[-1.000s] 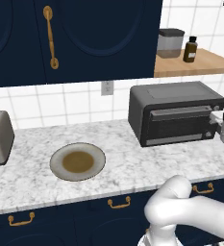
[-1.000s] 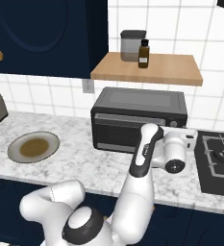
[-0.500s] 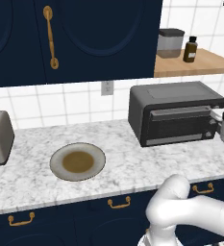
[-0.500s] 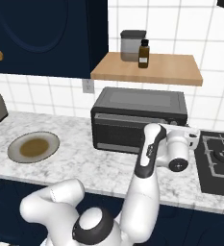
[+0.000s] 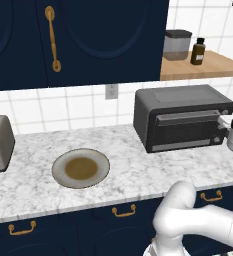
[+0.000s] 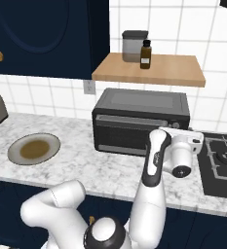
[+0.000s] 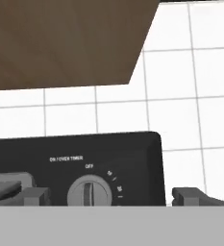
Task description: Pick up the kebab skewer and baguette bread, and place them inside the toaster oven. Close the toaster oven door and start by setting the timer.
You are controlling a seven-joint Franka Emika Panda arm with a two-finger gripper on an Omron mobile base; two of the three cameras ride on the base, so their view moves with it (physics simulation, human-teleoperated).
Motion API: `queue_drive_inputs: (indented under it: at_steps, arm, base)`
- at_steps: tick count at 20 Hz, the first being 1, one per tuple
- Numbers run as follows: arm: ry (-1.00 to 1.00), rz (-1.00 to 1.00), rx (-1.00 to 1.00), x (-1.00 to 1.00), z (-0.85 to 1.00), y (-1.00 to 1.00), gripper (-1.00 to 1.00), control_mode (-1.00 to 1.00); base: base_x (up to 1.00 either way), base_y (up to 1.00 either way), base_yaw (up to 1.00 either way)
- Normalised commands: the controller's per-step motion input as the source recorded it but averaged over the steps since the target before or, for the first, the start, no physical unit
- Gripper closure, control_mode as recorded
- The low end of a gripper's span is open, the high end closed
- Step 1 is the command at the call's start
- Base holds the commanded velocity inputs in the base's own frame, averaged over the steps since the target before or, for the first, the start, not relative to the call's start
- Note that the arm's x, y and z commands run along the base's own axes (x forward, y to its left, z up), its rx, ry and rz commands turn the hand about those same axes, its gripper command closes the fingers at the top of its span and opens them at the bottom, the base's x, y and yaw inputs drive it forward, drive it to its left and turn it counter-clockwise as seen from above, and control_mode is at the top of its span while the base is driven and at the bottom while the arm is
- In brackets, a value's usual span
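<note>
straight ahead between my wide-open fingertips [image 7: 34, 196] sits the timer knob [image 7: 89, 191] — pointer upright at off — on the toaster oven [image 6: 140, 121].

Arm [image 6: 151, 194] is rendered in glossy white, built from rounded tubular links. Dark grey joint caps are seen, one round disc at the base joint [image 6: 105, 236]. Hand [image 6: 183, 153] is a white blocky housing with a dark circular cap. Finger tips [image 7: 34, 196] are small, dark grey, square-ended.
</note>
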Motion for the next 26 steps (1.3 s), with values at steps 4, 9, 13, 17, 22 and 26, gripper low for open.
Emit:
queue_drive_inputs:
  at_steps: [4, 9, 13, 17, 22, 26]
  arm:
    - [-0.05, 0.0, 0.0, 0.19, -0.05, -0.14, -1.0, -1.0]
    - [-0.03, 0.0, 0.0, 0.21, 0.0, -0.11, -1.0, -1.0]
    - [-0.01, 0.0, 0.0, 0.13, 0.0, -0.15, -1.0, -1.0]
    - [-0.01, 0.0, 0.0, 0.04, 0.0, -0.07, -1.0, -1.0]
    - [0.0, 0.0, 0.0, 0.01, 0.0, -0.04, -1.0, -1.0]
    - [0.0, 0.0, 0.0, 0.03, 0.0, -0.04, -1.0, -1.0]
  base:
    - [0.0, 0.0, 0.0]
    - [0.0, 0.0, 0.0]
    - [0.0, 0.0, 0.0]
    - [0.0, 0.0, 0.0]
    - [0.0, 0.0, 0.0]
    - [0.0, 0.0, 0.0]
